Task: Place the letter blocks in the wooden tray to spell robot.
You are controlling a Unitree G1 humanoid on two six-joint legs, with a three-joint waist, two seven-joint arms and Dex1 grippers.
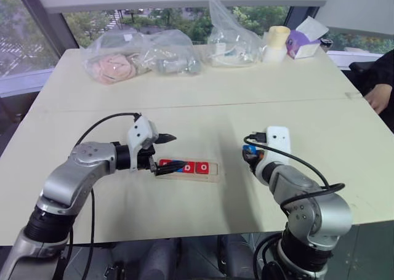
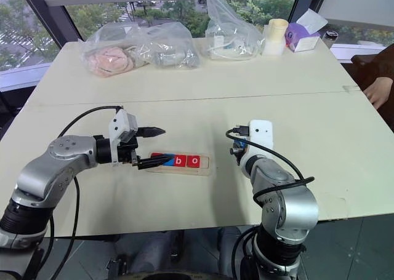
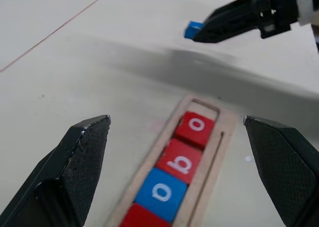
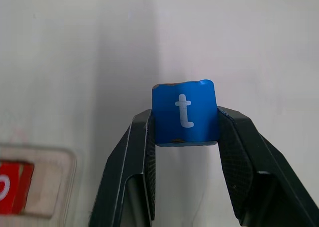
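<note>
My right tool (image 4: 185,132) is clamped on the blue t block (image 4: 184,113), held above the counter (image 1: 203,101). The wooden tray (image 1: 212,171) lies to its left, long axis running left-right, w/ r, o, b, o seated and the empty end slot on the right (handy). My left tool (image 1: 166,152) hangs wide open over the tray's left end.

The left gripper (image 1: 165,152) covers the wooden tray (image 1: 212,172)'s nine-o'clock end in the head views — the tile beneath goes unread. In the left wrist view the nearest red tile (image 3: 142,218) is cut off by the frame edge (letter unseen). Contents of the plastic bags (image 1: 141,55) stay indistinct.
</note>
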